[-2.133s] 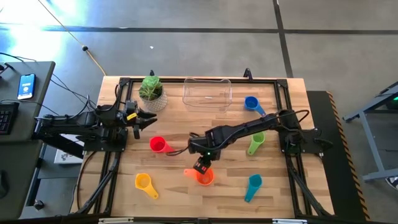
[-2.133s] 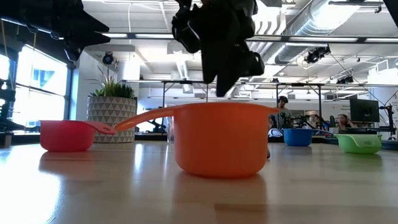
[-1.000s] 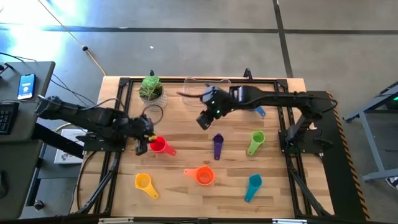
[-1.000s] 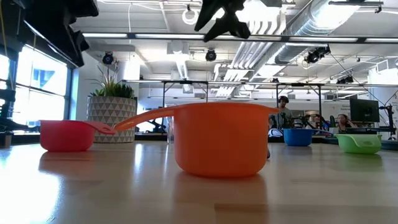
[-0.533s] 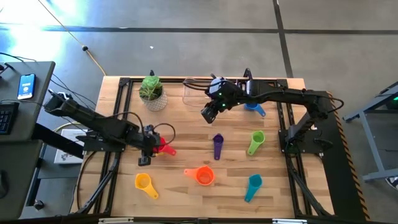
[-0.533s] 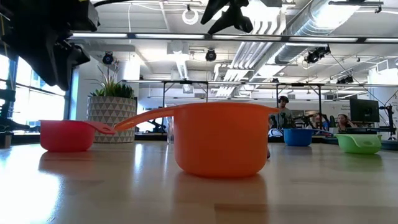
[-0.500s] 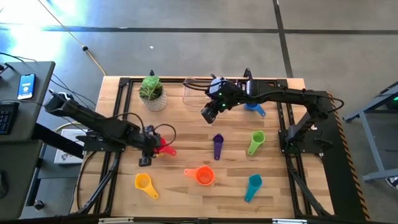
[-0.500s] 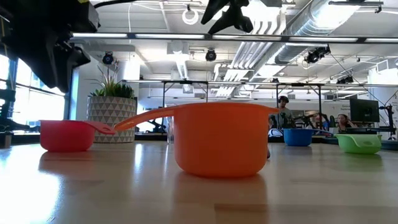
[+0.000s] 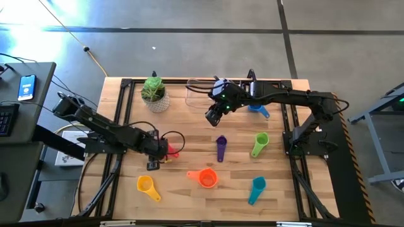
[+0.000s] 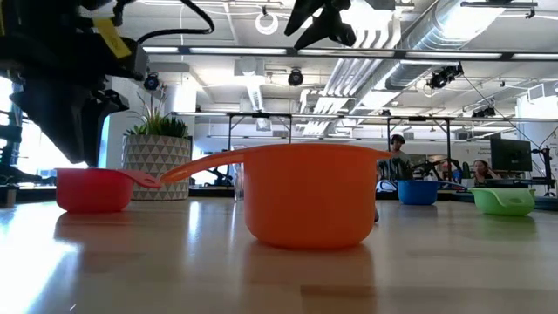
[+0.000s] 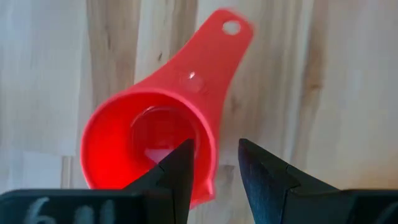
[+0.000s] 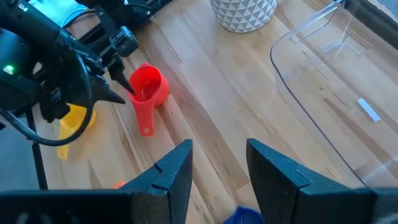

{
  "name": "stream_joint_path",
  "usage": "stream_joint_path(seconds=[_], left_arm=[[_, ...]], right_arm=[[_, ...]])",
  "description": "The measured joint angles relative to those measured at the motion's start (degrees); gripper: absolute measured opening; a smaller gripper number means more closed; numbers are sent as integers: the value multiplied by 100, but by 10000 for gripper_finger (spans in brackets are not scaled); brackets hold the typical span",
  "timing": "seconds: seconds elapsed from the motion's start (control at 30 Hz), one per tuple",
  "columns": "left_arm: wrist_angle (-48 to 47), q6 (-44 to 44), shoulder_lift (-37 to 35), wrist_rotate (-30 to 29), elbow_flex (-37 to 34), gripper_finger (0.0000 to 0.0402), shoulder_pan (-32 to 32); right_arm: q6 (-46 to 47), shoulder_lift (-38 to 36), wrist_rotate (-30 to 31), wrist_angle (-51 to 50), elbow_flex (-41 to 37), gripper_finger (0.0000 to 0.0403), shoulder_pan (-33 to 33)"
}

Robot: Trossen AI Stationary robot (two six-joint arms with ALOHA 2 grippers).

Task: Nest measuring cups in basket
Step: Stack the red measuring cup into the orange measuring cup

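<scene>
Left end effector (image 11: 214, 168) hovers above red cup (image 11: 149, 143) rim (open).

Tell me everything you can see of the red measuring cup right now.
The red measuring cup is glossy plastic: a round empty bowl, mouth up, with a short tapered handle ending in a small hanging hole. It sits upright on the wooden table, left of centre, near the yellow cup. The left pincer is open above its rim, neither finger inside the bowl, not yet closed.
</scene>
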Motion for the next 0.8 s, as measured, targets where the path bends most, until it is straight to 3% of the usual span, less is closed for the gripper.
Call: stream_joint_path(seconds=[0.5,0.8], left_arm=[[6,1,766,-129,0,110,24],[16,726,786,-126,0,9,24]], right_arm=[[-83,2,2,-16,0,142,0],[97,2,2,-16,0,142,0]])
